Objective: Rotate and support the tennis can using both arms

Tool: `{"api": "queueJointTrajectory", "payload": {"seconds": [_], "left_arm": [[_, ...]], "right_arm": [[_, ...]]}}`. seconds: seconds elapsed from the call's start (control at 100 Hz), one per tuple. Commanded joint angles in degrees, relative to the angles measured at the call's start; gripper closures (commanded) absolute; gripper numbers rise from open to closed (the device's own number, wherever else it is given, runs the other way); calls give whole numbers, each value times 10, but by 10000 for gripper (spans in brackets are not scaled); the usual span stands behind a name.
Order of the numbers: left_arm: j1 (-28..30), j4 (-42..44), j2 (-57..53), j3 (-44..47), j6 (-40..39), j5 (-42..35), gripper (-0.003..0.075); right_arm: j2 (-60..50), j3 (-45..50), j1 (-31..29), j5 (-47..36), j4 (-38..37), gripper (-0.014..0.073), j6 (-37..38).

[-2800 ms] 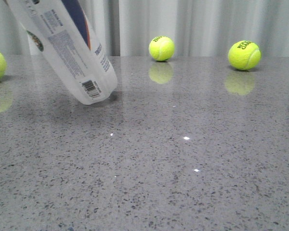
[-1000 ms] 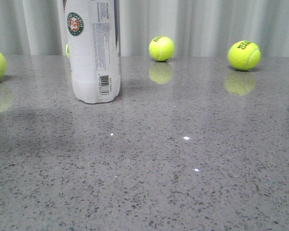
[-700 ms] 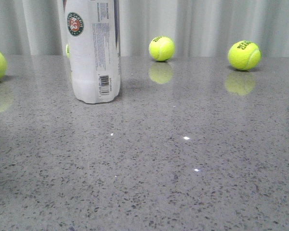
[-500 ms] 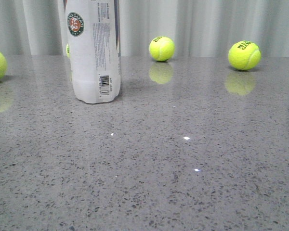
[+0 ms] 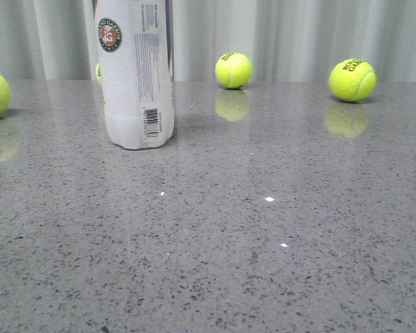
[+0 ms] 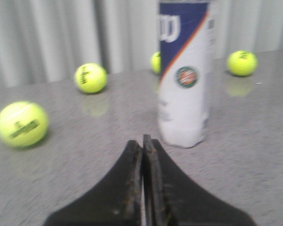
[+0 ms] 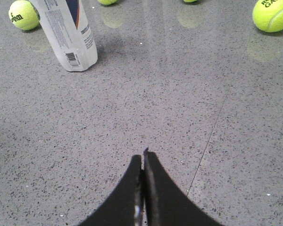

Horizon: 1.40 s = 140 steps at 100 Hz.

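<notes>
tennis can (image 5: 137, 76) stands upright, top cut off; left gripper (image 6: 142, 143) and right gripper (image 7: 143, 157) closed, empty.

You see the right gripper (image 7: 143, 157) with its black fingers pressed together over the grey speckled table (image 7: 179, 108), holding nothing. Well apart from it, the tennis can (image 7: 68, 33) stands on the table, barcode near its base. A tennis ball (image 7: 23, 14) sits just beside the can.
</notes>
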Motion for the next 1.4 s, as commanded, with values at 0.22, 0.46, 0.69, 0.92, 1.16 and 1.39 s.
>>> {"api": "queueJointTrajectory", "payload": {"seconds": [0.22, 0.46, 0.69, 0.92, 1.16, 1.39], "left_arm": [[123, 62, -93, 90, -37, -70, 741], [204, 64, -190, 147, -37, -45, 741], [220, 64, -196, 147, -37, 3, 741], [220, 64, -196, 146, -37, 6, 741], [220, 64, -196, 146, -37, 6, 741], [220, 64, -196, 146, -37, 6, 741]], "right_arm": [[5, -15, -3, -46, -8, 659, -4], [5, -15, -3, -46, -8, 659, -4], [6, -15, -3, -45, -7, 659, -4], [6, -15, -3, -46, -7, 659, -4], [6, -15, -3, -46, -7, 659, -4], [6, -15, -3, -46, -7, 659, -4]]}}
